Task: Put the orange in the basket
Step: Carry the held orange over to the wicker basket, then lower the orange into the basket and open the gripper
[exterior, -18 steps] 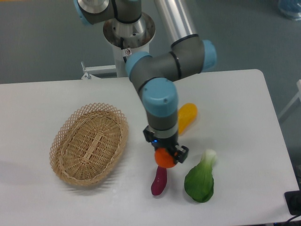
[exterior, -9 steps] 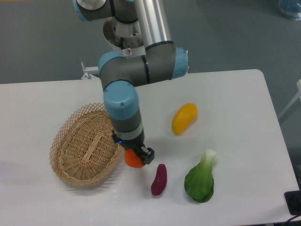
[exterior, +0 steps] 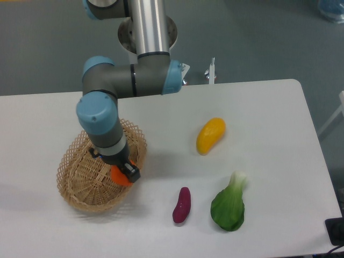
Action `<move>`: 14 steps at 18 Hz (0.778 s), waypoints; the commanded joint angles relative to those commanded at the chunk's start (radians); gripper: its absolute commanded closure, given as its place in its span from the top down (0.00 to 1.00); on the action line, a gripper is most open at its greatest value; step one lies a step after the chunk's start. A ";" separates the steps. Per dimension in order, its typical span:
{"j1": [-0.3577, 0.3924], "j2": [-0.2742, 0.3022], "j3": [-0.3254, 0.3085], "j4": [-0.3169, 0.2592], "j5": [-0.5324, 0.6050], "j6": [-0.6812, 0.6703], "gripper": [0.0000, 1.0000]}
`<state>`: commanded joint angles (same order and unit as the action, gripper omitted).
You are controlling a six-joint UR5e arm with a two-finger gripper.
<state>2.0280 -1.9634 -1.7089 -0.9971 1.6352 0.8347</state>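
One orange (exterior: pixel 120 176) sat clamped in our gripper (exterior: pixel 123 174), hanging over the basket (exterior: pixel 80 161) by its right rim, so that letting go would drop it inside.

No readable text, labels, brands, numbers or signs anywhere. Arm housing plain grey and blue, no legible marking. Table surface plain white, unmarked. Basket and fruit carry no stickers or print.
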 joint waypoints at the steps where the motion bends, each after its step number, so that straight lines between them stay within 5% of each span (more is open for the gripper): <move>1: -0.005 -0.003 0.000 0.000 0.000 -0.006 0.65; 6: -0.042 -0.022 0.000 0.002 -0.002 -0.069 0.70; 8: -0.049 -0.022 0.000 0.008 -0.002 -0.080 0.79; 11: -0.051 -0.023 -0.002 0.098 -0.002 -0.105 0.99; 14: -0.049 -0.012 -0.002 0.101 -0.006 -0.097 1.00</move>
<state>1.9788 -1.9758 -1.7104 -0.8958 1.6291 0.7379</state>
